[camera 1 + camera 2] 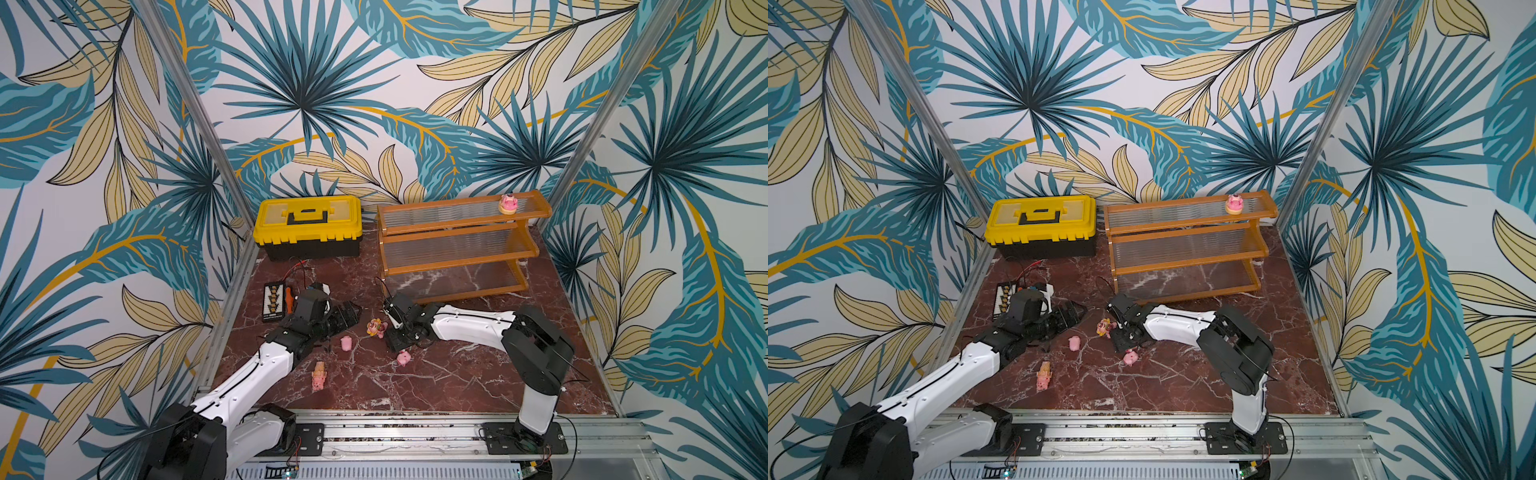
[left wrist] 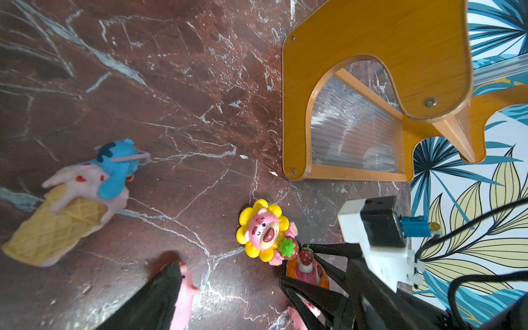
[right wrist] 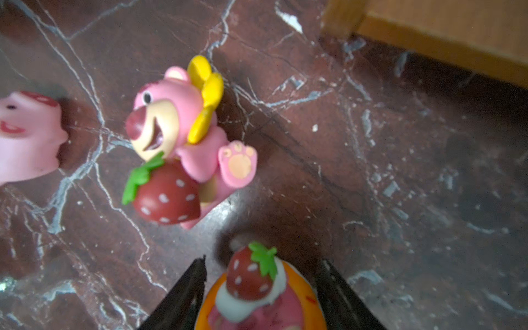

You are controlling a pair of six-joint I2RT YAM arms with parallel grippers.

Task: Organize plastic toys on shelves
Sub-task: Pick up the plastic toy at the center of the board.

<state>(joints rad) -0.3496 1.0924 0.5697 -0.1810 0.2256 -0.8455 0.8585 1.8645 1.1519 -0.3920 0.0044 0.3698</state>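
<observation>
My right gripper [image 3: 261,264] is low over the table with its jaws apart on either side of an orange-rimmed pink toy topped by a strawberry [image 3: 257,288]. The fingers stand close to its rim. A sunflower bear [image 1: 376,327] stands just beyond it. Two piglets [image 1: 346,343] [image 1: 403,357] and a pink cone figure [image 1: 319,375] lie nearby. A blue cone figure [image 2: 85,194] shows only in the left wrist view. My left gripper [image 1: 351,312] is wide open and holds nothing. The shelves [image 1: 453,245] hold one pink toy [image 1: 508,203] on the top tier.
A yellow-and-black toolbox [image 1: 308,226] stands at the back left beside the shelves. A black strip of parts [image 1: 273,303] and loose wires [image 1: 297,270] lie behind the left arm. Patterned walls close in three sides, and a metal rail [image 1: 415,432] runs along the front.
</observation>
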